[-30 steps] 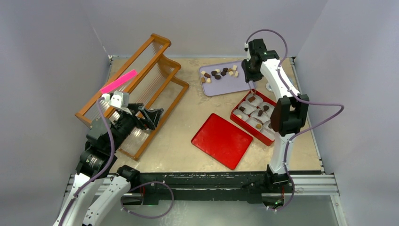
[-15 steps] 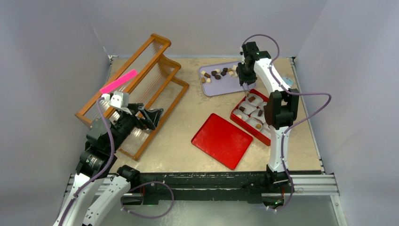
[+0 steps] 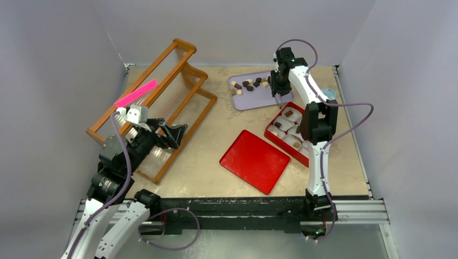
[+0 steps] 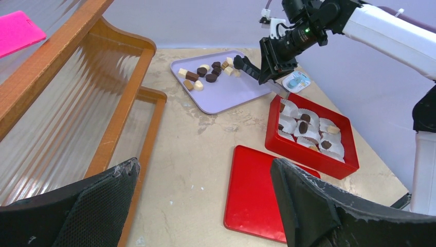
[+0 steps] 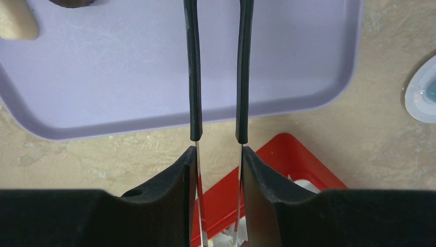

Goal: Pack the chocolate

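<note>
Over the near right part of the lavender tray, my right claw hangs with prongs spread, nothing between them. Loose chocolate lies left and farther back on that tray, clear of the prongs. Just near-right stands the red box: white cups, several holding one piece each. My left claw is spread wide

In the top view a rack is set at upper left. The chocolate is spread on a tray at upper centre, with some held in a box lower right of it. A lid is laid flat at the box's lower left.
</note>
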Robot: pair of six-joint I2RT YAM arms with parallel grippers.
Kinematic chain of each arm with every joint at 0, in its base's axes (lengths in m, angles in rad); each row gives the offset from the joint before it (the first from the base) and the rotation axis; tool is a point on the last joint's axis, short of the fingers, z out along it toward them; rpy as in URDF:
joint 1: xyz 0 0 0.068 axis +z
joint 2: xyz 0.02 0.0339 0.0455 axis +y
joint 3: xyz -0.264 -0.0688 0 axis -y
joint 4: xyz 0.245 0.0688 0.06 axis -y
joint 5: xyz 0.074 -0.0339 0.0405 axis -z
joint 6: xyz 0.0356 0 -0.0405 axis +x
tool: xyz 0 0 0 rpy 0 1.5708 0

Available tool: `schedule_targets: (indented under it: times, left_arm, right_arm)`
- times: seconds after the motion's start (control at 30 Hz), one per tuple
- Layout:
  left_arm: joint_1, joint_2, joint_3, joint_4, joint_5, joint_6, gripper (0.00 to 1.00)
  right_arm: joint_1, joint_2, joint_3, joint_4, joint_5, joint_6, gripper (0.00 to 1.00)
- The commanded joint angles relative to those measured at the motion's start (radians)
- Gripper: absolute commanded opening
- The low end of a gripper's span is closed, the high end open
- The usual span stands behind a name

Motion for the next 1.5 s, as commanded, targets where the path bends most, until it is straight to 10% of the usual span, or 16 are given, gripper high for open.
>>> schedule_targets:
  times: [0.0, 0.67, 1.47]
  left_arm:
    - [-0.006, -0.006, 0.001, 0.002, -0.010, 0.019, 0.97]
    - [-0.006, -0.004, 0.002, 0.002, -0.009, 0.019, 0.98]
    - [-0.006, -0.008, 0.003, 0.002, -0.008, 0.017, 0.98]
  right_arm:
    - [0.006, 0.023, 0.057, -0.044, -0.010, 0.025, 0.37]
    - [0.006, 0.032, 0.071, -0.053, 0.014, 0.029, 0.23]
    - [0.006, -0.313, -0.222, 0.008, 0.003, 0.040, 0.19]
